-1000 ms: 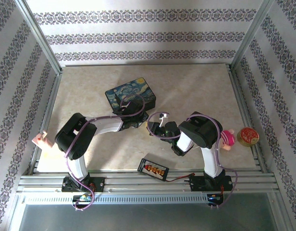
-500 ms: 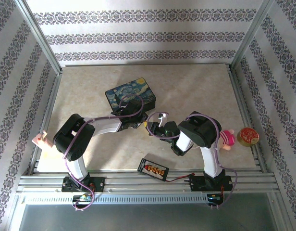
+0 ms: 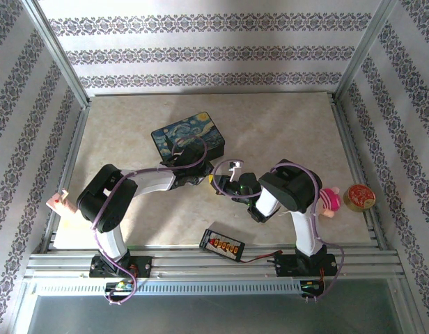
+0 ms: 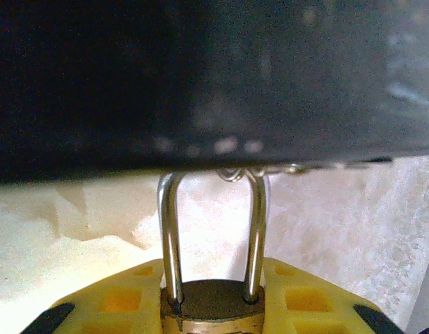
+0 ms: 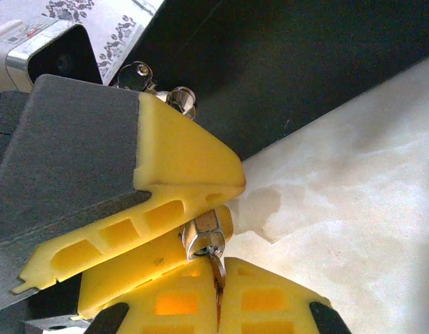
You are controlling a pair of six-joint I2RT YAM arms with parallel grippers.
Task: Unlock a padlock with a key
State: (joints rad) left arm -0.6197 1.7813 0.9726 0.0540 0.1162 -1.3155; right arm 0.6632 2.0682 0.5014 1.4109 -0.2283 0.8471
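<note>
Dark box (image 3: 193, 132) sits just behind padlock (image 4: 211, 306); table (image 3: 291, 125) open far R; black strip (image 3: 222, 244) by front edge.

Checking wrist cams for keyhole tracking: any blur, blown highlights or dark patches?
Left wrist: padlock shackle fairly sharp, dark box above it a blurred black mass, table blown out at left. Right wrist: key and padlock in focus, table slightly washed out. Top external: even light, sharp, soft shadow along the table's far edge.
</note>
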